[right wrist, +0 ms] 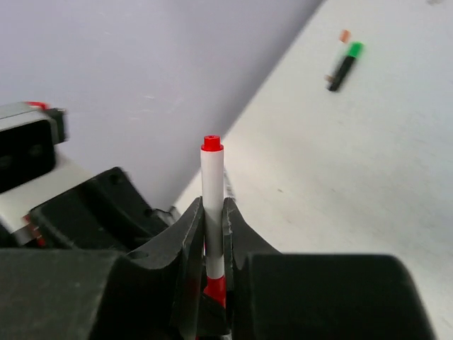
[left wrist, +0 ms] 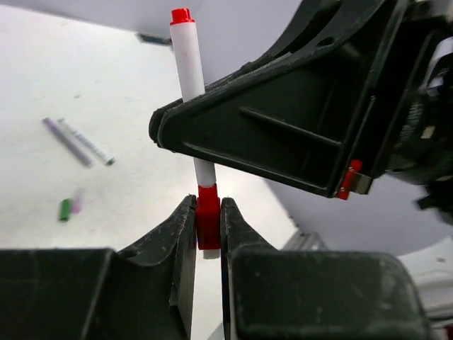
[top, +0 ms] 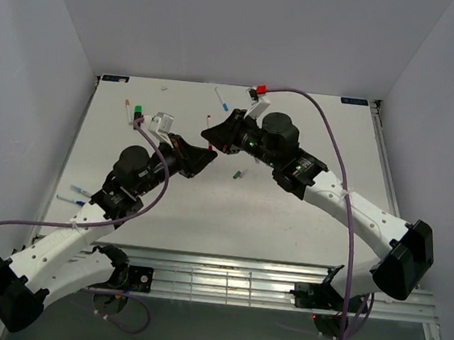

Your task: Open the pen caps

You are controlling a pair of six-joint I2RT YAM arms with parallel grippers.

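- Left side of table [top: 286, 225], beside the left arm: two blue pens [top: 74, 194], flat, near each other.
- Far-left part: orange pen [top: 127, 111] and marker [top: 138, 113], black with a green end. They lie just beside each other, well apart from both grippers.
- Left gripper [left wrist: 207, 210]: over mid-table, reaching toward the right one. Fingers pinch the red cap [left wrist: 207, 221] from both sides, pads touching it, with no gap showing.
- Red cap: sits on the lower end of the pen [left wrist: 190, 71], clear of the table and between the left fingers.
- Pen: white barrel with a red tip at the free end. It stands roughly upright in both wrist views and runs from the cap up through the right fingers.
- Right gripper [right wrist: 212, 209]: meets the left one nose to nose. Fingers pressed on the white barrel just above the cap, and the barrel's upper part and red tip stick out past them.
- The two grippers are very close along the pen; cannot tell whether they touch.
- Green cap [top: 237, 173]: loose on the table, near the right gripper and on its near side.
- Grey pen [left wrist: 86, 144]: flat on the table in the left wrist view, apart from the green cap.
- Far edge: far pen [top: 221, 98], slim with a blue end, lying flat.
- Just right of it, a red bit [top: 261, 88], too small to tell what it is.
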